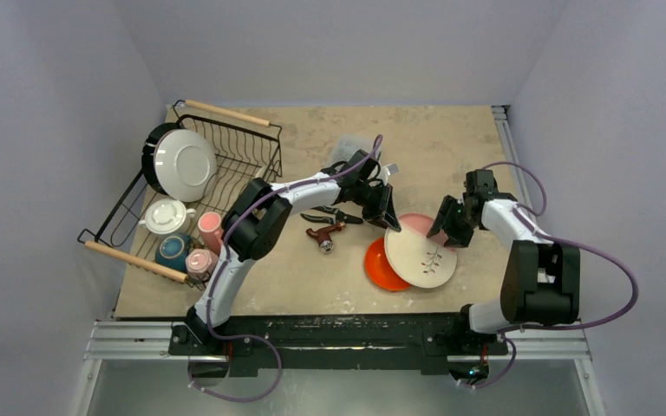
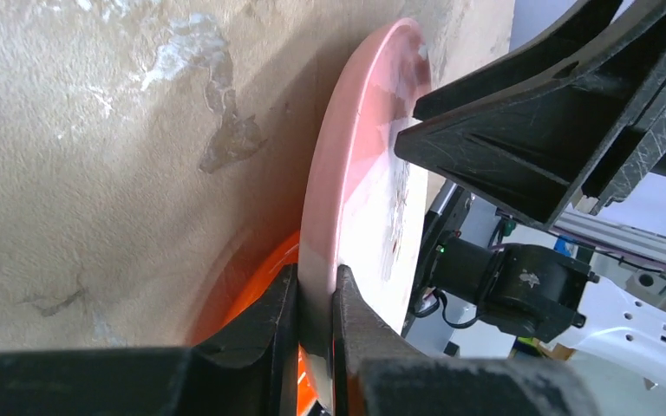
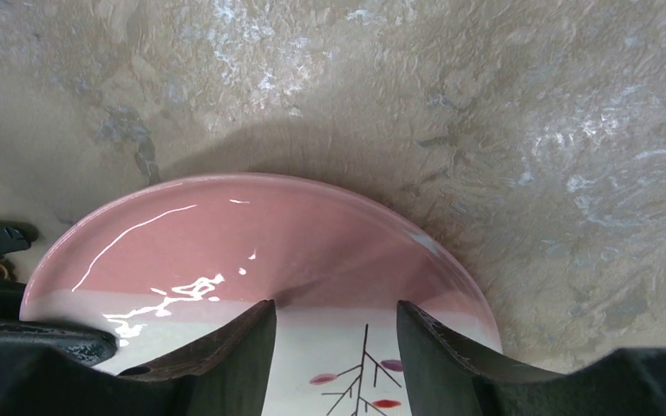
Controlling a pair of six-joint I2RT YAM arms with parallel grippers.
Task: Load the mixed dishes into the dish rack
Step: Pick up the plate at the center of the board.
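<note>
A pink-and-cream plate with a twig pattern (image 1: 421, 251) lies partly over an orange plate (image 1: 378, 269) at mid-table. My left gripper (image 1: 388, 211) is shut on the pink plate's far-left rim. The left wrist view shows the jaws pinching the rim (image 2: 316, 303), with the plate (image 2: 360, 173) edge-on and the orange plate (image 2: 251, 286) beneath. My right gripper (image 1: 445, 224) is open at the plate's right rim. In the right wrist view its fingers (image 3: 334, 321) stand apart over the plate (image 3: 251, 234). The dish rack (image 1: 241, 147) stands at the far left.
The rack holds a black-rimmed white plate (image 1: 184, 165), a white lidded cup (image 1: 166, 217), two pink mugs (image 1: 211, 227) and a teal piece (image 1: 173, 251). Black and red hand tools (image 1: 328, 225) lie left of the plates. A clear plastic box (image 1: 351, 146) sits behind my left arm.
</note>
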